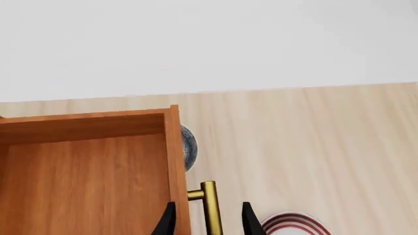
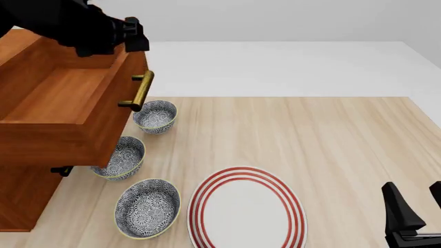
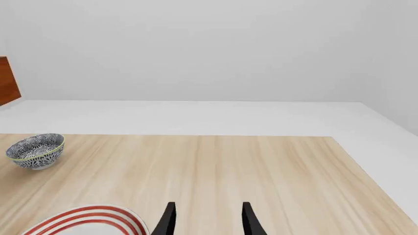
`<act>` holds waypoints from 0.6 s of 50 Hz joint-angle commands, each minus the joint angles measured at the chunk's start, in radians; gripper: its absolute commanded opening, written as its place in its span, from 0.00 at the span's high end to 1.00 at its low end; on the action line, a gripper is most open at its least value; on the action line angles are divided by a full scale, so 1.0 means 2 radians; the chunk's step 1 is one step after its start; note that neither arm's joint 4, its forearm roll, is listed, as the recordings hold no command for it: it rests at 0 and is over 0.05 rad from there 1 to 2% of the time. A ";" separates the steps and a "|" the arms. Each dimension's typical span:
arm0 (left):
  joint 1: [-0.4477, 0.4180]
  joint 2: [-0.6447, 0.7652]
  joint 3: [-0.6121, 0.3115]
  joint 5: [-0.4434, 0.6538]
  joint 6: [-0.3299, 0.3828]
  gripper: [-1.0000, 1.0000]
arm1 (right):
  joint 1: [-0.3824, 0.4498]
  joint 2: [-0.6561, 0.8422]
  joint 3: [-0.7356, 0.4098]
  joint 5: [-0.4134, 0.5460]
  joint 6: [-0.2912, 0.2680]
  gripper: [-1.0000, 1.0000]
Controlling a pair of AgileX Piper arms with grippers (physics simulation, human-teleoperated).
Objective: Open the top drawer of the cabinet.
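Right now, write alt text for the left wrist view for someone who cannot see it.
The left gripper is clear of the brass handle of the top drawer, jaws apart. The drawer shows its empty wooden inside; a patterned bowl and a red-ringed plate sit on the table.

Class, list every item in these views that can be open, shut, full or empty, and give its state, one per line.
top drawer: pulled out, open, nothing visible inside.
brass handle: clear of the left tool's spread fingers, no visible contact.
right tool: open, holding nothing.
three patterned bowls: upright, empty.
red-ringed plate: flat on the table, empty.
lower drawers: mostly hidden; cannot tell.
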 commanded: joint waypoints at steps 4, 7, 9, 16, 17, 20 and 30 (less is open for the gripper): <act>-0.003 -0.007 -0.035 0.013 0.015 0.00 | 0.000 0.000 0.000 0.000 0.000 0.00; 0.000 -0.007 -0.040 0.015 0.016 0.00 | 0.000 0.000 0.000 0.000 0.000 0.00; 0.000 -0.009 -0.044 0.018 0.017 0.00 | 0.000 0.000 0.000 0.000 0.000 0.00; 0.000 -0.015 -0.052 0.022 0.016 0.00 | 0.000 0.000 0.000 0.000 0.000 0.00; -0.001 -0.016 -0.051 0.021 0.015 0.00 | 0.000 0.000 0.000 0.000 0.000 0.00; -0.003 -0.019 -0.048 0.019 0.017 0.00 | 0.000 0.000 0.000 0.000 0.000 0.00; -0.014 -0.044 -0.031 0.012 0.014 0.00 | 0.000 0.000 0.000 0.000 0.000 0.00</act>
